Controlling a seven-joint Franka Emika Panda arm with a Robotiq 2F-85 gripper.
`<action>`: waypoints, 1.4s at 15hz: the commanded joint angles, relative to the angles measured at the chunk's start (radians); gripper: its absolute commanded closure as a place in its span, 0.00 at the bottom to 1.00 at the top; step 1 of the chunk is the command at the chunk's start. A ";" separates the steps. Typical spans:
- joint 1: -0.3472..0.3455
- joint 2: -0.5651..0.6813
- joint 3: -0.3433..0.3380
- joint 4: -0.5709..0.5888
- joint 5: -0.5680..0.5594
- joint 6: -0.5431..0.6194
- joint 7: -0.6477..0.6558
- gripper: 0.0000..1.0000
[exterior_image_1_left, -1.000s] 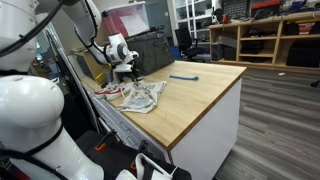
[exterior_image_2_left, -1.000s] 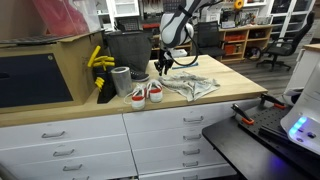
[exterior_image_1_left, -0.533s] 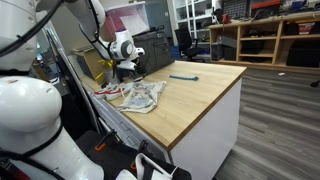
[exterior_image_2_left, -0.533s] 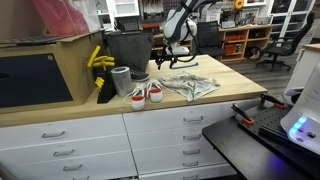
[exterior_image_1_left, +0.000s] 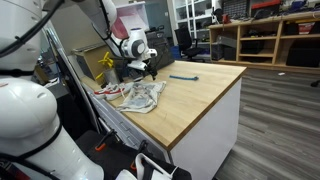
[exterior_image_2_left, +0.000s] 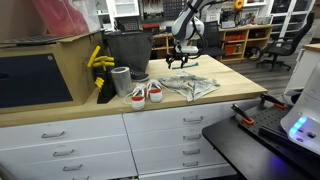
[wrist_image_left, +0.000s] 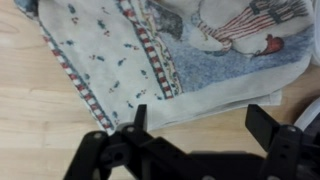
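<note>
**Gripper (exterior_image_1_left: 149, 68) moves level above cloth (exterior_image_1_left: 140, 95)**

Swung rightward since a second ago. On the table (exterior_image_1_left: 205, 90), the cloth lies crumpled, left of centre, released. Jaws stand wide apart, empty, above its far edge.

Cloth (wrist_image_left: 130, 55): pale grey ground is dotted with small dark motifs; its border is striped red and white; a blue-grey panel with red-and-white stripes is printed.
Table (wrist_image_left: 40, 120), under the cloth: finished in light wood grain.
Pincer (wrist_image_left: 200, 120), at the cloth's edge: black.
</note>
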 joint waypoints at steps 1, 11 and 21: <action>-0.007 0.049 -0.006 0.063 0.015 -0.067 -0.013 0.00; 0.047 0.147 -0.013 0.160 -0.021 -0.066 -0.012 0.88; 0.096 0.204 -0.059 0.200 -0.113 -0.048 -0.013 1.00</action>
